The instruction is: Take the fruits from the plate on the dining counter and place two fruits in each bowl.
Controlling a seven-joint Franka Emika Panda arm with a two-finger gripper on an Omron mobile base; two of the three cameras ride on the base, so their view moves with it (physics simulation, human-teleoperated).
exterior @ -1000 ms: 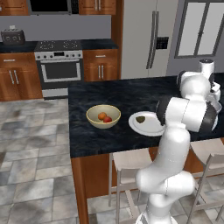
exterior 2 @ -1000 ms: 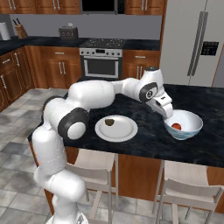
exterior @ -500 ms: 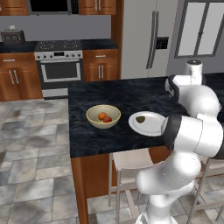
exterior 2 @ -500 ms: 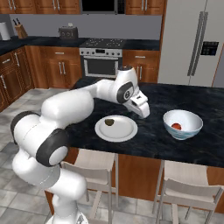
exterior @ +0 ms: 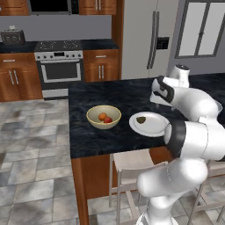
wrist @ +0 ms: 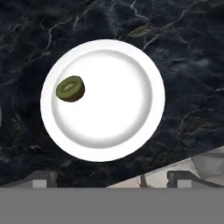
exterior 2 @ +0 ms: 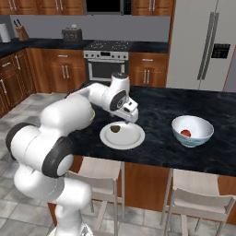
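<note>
Tan bowl [exterior 2: 91, 115] perhaps hidden behind arm

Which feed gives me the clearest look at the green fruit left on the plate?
The hand view: it looks straight down, so the green fruit shows large, lying near the plate rim. In the left base view it is a small dark spot. In the right base view it sits just below the claw, small.

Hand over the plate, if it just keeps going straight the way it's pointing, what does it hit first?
Most likely the bare white plate on the dining counter. The hand points down at its middle; the dark green fruit sits off to one side, so it would probably miss it.
</note>
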